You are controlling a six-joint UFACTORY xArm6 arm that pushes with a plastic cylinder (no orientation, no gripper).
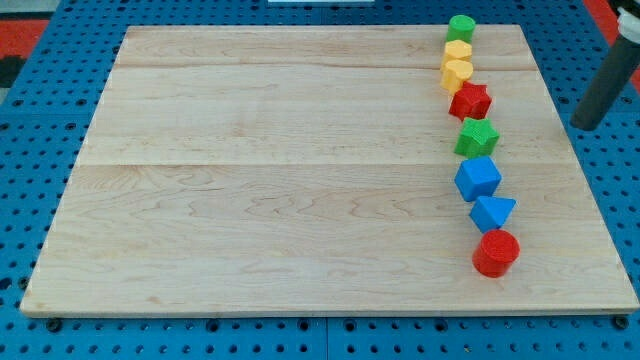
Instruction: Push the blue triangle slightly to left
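The blue triangle [492, 212] lies near the board's right side, low in a column of blocks. It sits between a blue block [478, 179] just above it and a red round block [496, 253] just below it, close to both. My tip [588, 123] is at the view's right, just past the wooden board's [280, 180] right edge. It stands up and to the right of the blue triangle, well apart from it and from every block.
Higher in the column are a green star [477, 137], a red star [470, 101], two yellow blocks [457, 73] [458, 50] and a green cylinder [461, 28] at the top edge. A blue pegboard [40, 110] surrounds the board.
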